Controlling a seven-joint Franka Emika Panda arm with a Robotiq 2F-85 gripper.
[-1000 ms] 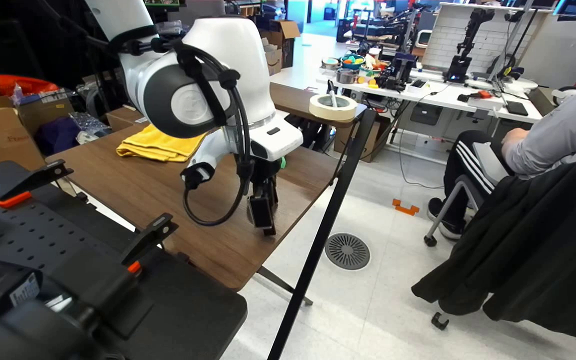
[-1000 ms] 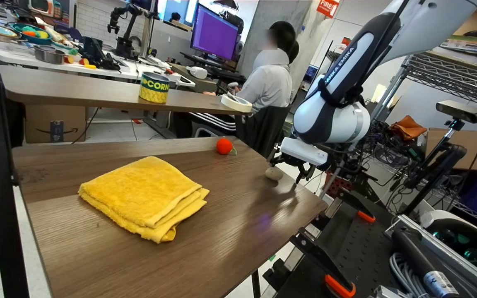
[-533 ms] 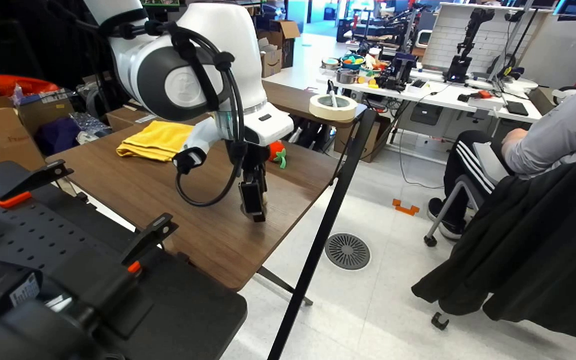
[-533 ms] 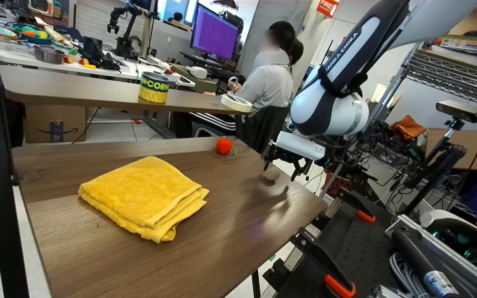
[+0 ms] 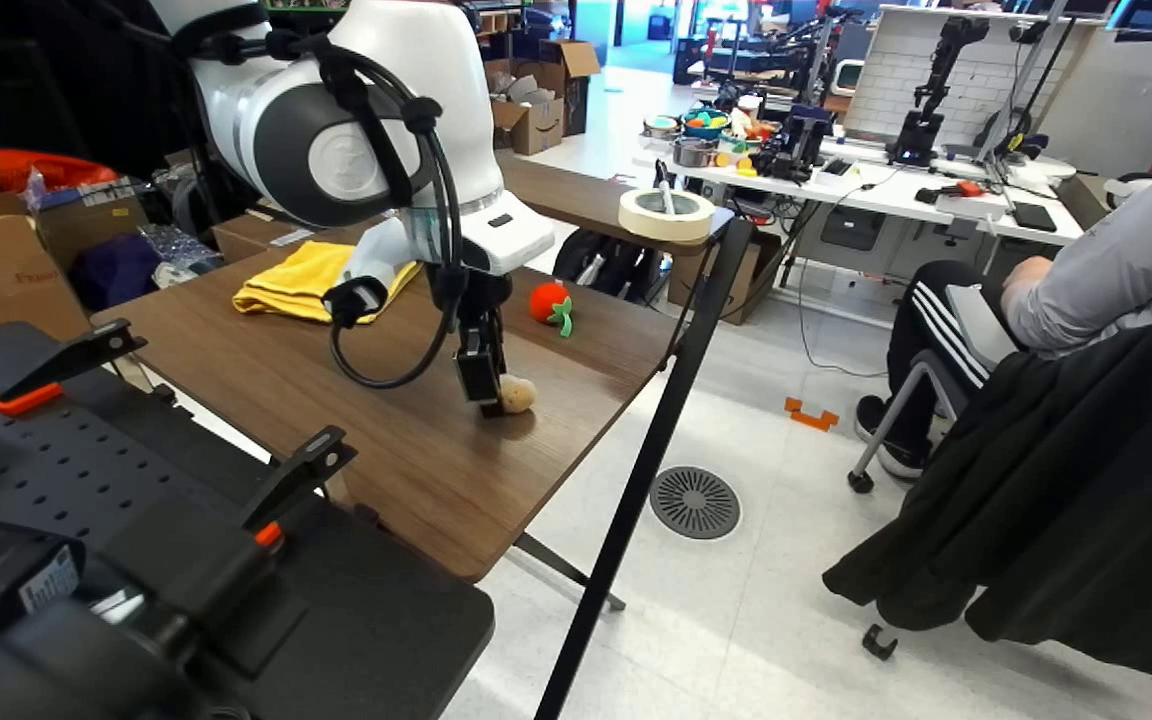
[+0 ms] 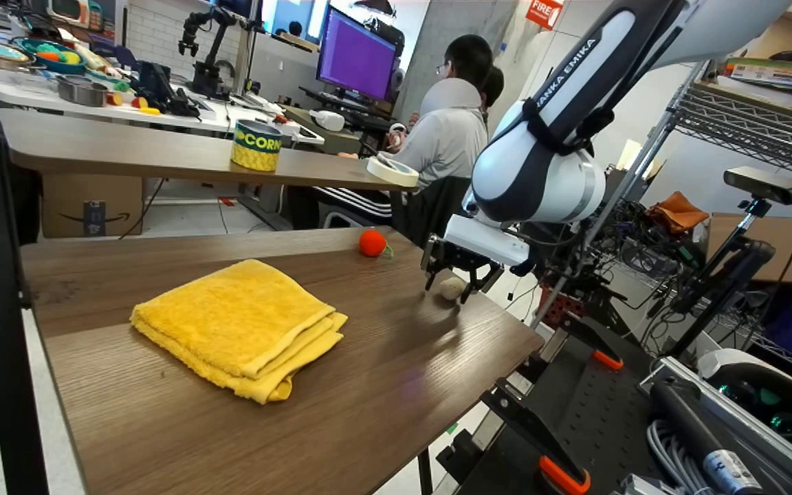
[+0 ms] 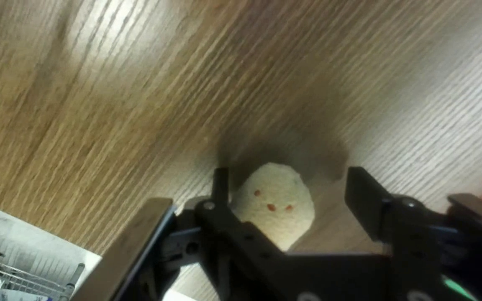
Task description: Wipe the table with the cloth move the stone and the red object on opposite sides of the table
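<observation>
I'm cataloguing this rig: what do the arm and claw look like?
The arm is rounded, white and dark grey, with lettering ending in "EMIKA". A black cable runs along it, and black straps wrap it. The claw is black with two jointed fingers.

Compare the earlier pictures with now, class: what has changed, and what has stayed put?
In an exterior view the pincer has shifted left across the picture; its jaws have narrowed, and the wrist view shows the stone between them, with a gap on one side, so not yet gripped. The cloth and red object lie where they did; the stone shows no clear shift.
</observation>
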